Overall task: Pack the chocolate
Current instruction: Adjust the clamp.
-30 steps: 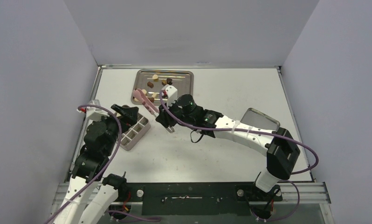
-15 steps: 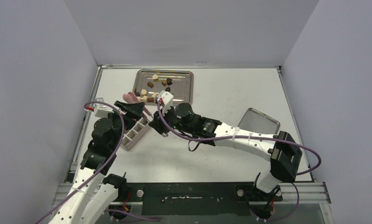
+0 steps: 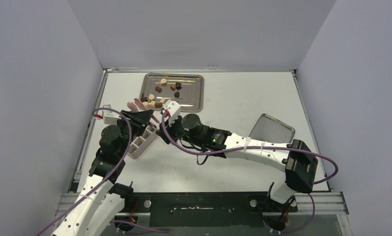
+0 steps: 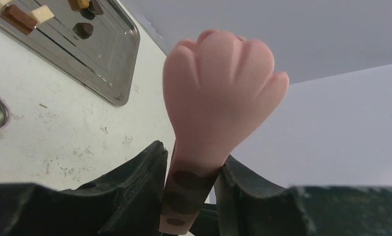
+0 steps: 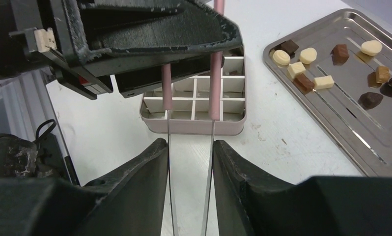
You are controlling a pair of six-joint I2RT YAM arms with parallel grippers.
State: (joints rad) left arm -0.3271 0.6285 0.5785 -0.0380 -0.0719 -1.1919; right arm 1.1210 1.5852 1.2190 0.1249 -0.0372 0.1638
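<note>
1. The left gripper (image 4: 189,158) is clamped on the pink tongs (image 4: 218,98), its 2 black fingers pressing the stem just below the paw-shaped tip. A second ago its jaws stood wide and it hung over the compartment box, apart from the tongs.
2. The right gripper (image 5: 190,147) grasps the same tongs lower down, with the 2 metal blades running between its fingers and lying against them. Over that second it has carried the tongs leftward to meet the left arm.
3. Judgement: both arms now share 1 tool, so this looks like a handover or regrip, not yet a pick.
4. The chocolate (image 5: 340,51), about 11 pieces in dark brown, mid brown and cream, lies loose on the steel tray (image 5: 331,115), just as it did a second ago.
5. The compartment box (image 5: 194,125) sits beside the tray, under the joined grippers. No cell in view holds a piece.
6. The table (image 5: 282,157) is white with faint scuffs. A rounded tin lid (image 3: 272,129) lies well to the right.
7. Plain lavender-grey walls (image 3: 46,73) close the workspace on 3 sides.
</note>
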